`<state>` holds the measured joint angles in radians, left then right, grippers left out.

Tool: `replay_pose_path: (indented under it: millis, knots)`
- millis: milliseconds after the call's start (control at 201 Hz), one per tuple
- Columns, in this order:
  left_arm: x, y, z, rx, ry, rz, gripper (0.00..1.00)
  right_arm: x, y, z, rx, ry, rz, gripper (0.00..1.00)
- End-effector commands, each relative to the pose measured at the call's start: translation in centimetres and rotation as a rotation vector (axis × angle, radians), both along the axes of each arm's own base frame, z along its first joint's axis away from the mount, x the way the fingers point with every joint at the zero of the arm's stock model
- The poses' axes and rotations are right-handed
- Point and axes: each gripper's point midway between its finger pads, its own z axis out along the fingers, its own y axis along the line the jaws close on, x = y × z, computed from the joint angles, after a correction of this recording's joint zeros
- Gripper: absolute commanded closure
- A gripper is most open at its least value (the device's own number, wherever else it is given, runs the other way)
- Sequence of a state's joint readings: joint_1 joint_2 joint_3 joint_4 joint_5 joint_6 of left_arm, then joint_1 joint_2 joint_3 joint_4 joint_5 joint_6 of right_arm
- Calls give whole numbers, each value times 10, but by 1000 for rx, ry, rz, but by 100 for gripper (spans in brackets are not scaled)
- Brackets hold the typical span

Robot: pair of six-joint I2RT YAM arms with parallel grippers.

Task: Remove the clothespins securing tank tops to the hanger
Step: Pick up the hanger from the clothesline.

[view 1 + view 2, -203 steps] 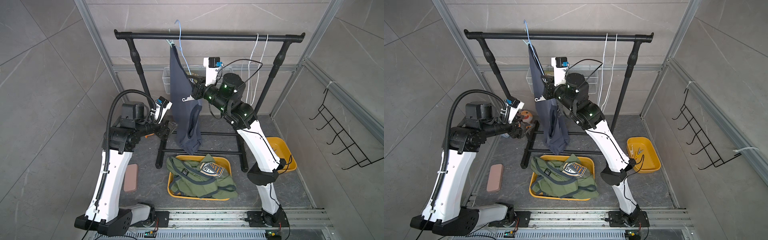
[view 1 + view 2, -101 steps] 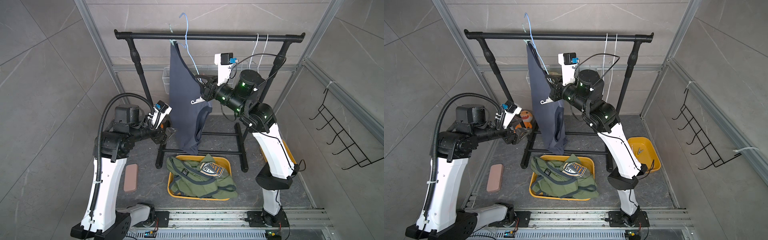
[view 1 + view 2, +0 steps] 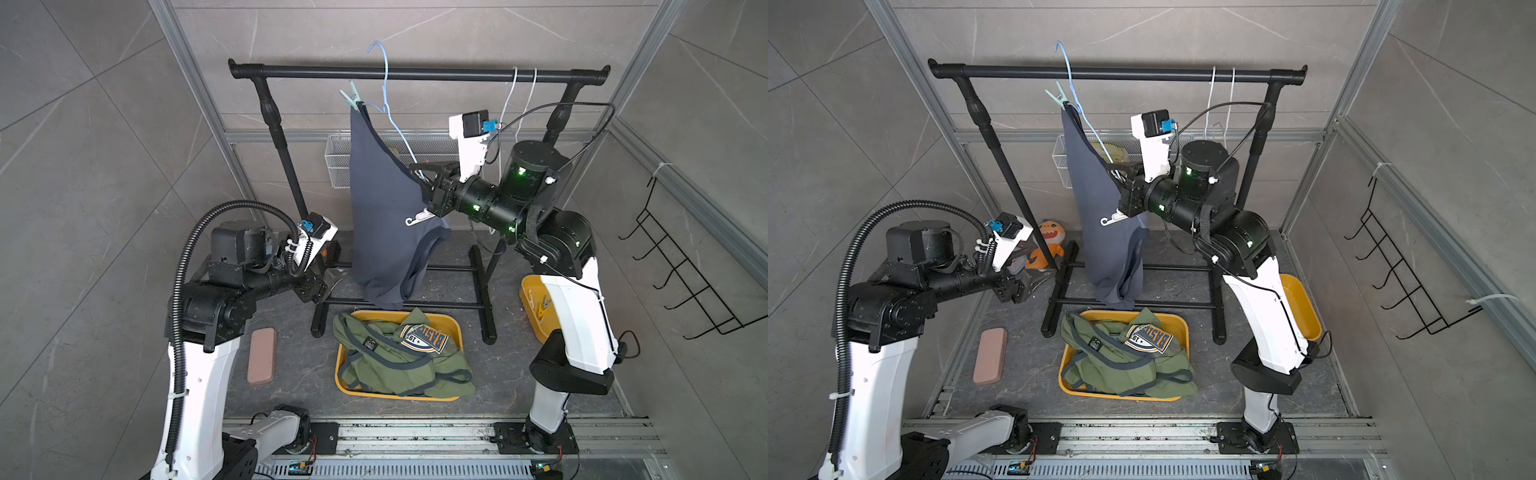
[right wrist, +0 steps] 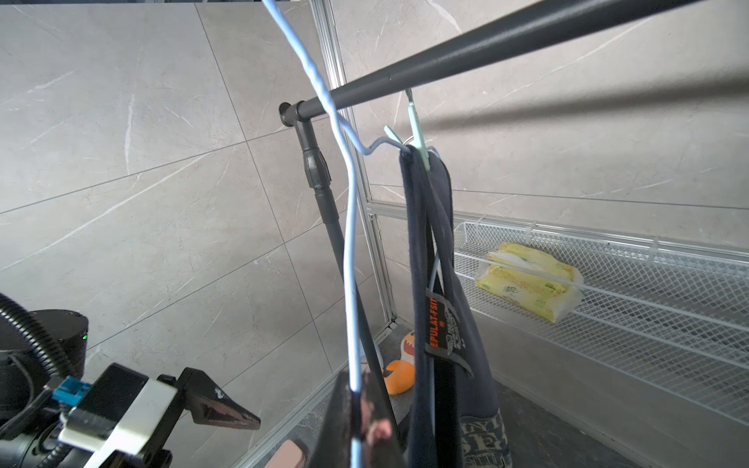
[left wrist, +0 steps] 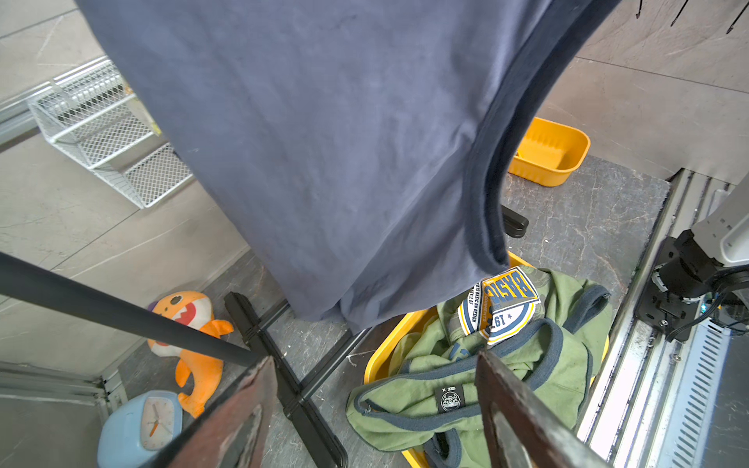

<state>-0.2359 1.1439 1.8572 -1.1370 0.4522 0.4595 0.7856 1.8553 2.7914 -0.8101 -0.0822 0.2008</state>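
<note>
A pale blue wire hanger (image 3: 386, 89) (image 3: 1071, 83) hangs steeply tilted, its hook sticking up above the black rod (image 3: 415, 74). One mint green clothespin (image 3: 351, 96) (image 4: 419, 133) pins a strap of the navy tank top (image 3: 382, 216) (image 5: 324, 142) to the hanger's raised end. My right gripper (image 3: 417, 170) (image 4: 358, 389) is shut on the hanger's lower wire, beside the top. Low and to the left of the top's hem, my left gripper (image 3: 332, 278) (image 5: 375, 360) is open and holds nothing. One olive tank top lies in the yellow bin (image 3: 451, 322).
A small yellow bin (image 3: 530, 291) behind the right arm holds loose clothespins (image 3: 542, 305). White hangers (image 3: 513, 95) hang at the rod's right end. A wire basket (image 3: 338, 162) is on the back wall. A plush toy (image 3: 1050, 239) and a pink block (image 3: 262, 353) lie on the floor.
My right gripper has drawn the hanger to the right, tilting it more, and the navy top swung with it. My left gripper has dropped back slightly and opened a little wider.
</note>
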Motion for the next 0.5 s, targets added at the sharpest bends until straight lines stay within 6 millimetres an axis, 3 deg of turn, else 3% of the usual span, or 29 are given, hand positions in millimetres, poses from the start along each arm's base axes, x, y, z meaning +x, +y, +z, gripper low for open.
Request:
replay_pose_path:
  millis: [0, 244, 498]
  knots:
    - [-5, 4, -5, 33, -14, 3, 18, -26, -16, 20, 6, -64, 34, 100]
    - [0, 6, -16, 37, 3, 19, 12, -53, -40, 33, 5, -95, 50, 100]
    - [18, 4, -19, 4, 23, 38, 7, -89, -69, 64, 74, -161, 79, 100]
